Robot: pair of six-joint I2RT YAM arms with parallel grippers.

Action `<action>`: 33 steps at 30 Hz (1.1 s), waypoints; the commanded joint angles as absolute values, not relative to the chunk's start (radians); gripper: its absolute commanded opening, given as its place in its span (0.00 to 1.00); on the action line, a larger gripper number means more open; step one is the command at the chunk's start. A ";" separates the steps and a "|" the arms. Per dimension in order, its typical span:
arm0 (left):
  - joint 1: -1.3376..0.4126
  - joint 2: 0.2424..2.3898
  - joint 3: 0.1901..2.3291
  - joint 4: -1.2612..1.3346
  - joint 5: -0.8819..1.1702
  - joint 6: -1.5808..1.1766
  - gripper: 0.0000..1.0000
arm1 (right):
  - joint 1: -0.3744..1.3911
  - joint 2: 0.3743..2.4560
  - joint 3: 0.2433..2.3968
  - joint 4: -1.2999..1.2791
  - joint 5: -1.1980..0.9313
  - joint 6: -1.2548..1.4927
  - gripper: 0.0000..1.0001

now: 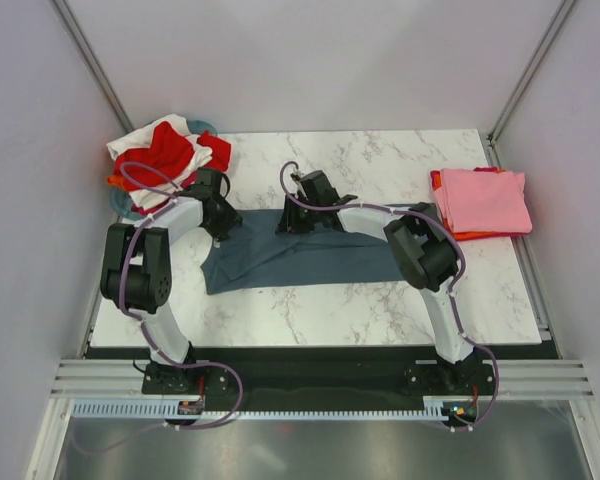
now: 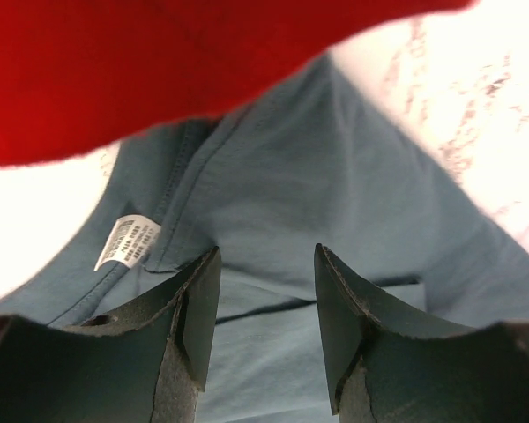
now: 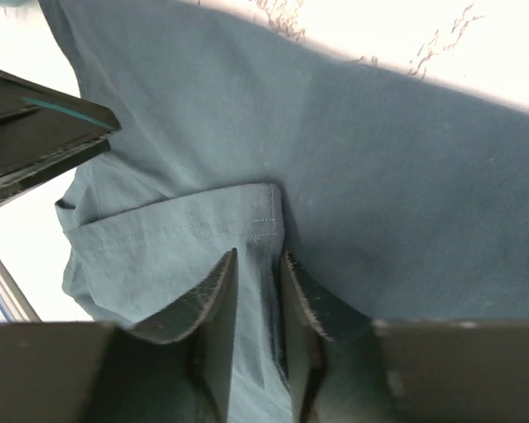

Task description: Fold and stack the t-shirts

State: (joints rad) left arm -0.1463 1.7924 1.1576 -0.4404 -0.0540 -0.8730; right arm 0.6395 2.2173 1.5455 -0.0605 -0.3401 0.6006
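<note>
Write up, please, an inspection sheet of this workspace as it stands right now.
Surface: white marbled table, bare along the front.
Job's things: slate blue-grey t-shirt spread at centre; folded pink t-shirt on an orange-red shirt, far right; red and white shirts heaped far left.
Clutter: teal basket under the heap.
Grippers: left gripper open above the collar; right gripper jaws nearly together at a sleeve hem, grip unclear.
Cables: purple cables along both arms.
Surroundings: pale walls; nothing else seen.

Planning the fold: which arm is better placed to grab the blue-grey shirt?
Right: the right gripper straddles the shirt's stitched hem, jaws narrow; the left gripper hangs open above the neck label.
</note>
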 commanded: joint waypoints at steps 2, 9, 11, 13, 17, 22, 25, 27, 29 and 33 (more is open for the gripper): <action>-0.150 1.838 1.206 -0.495 -0.089 -0.885 0.54 | 0.646 2.172 1.533 -0.029 -0.379 0.575 0.30; -0.150 1.879 1.212 -0.522 -0.112 -0.881 0.54 | 0.643 2.137 1.470 -0.008 -0.433 0.571 0.06; -0.149 1.881 1.212 -0.526 -0.123 -0.874 0.54 | 0.640 2.117 1.448 -0.008 -0.436 0.572 0.04; -0.146 1.887 1.213 -0.535 -0.126 -0.874 0.54 | 0.637 2.088 1.404 0.021 -0.440 0.571 0.06; -0.144 1.894 1.215 -0.538 -0.129 -0.877 0.54 | 0.627 2.040 1.322 0.051 -0.465 0.569 0.12; -0.141 1.893 1.216 -0.543 -0.137 -0.877 0.54 | 0.615 1.982 1.206 0.090 -0.498 0.561 0.14; -0.140 1.890 1.218 -0.545 -0.138 -0.873 0.54 | 0.604 1.944 1.140 0.126 -0.541 0.557 0.05; -0.141 1.891 1.223 -0.545 -0.135 -0.870 0.54 | 0.600 1.925 1.108 0.130 -0.554 0.551 0.04; -0.141 1.891 1.223 -0.545 -0.138 -0.870 0.54 | 0.595 1.901 1.091 0.130 -0.569 0.545 0.04; -0.141 1.891 1.223 -0.546 -0.137 -0.867 0.54 | 0.580 1.884 1.069 0.109 -0.588 0.529 0.22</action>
State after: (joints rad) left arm -0.1471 1.8606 1.2076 -0.5018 -0.0799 -0.8738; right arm 0.5900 1.9354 1.0805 0.0864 -0.5350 0.5663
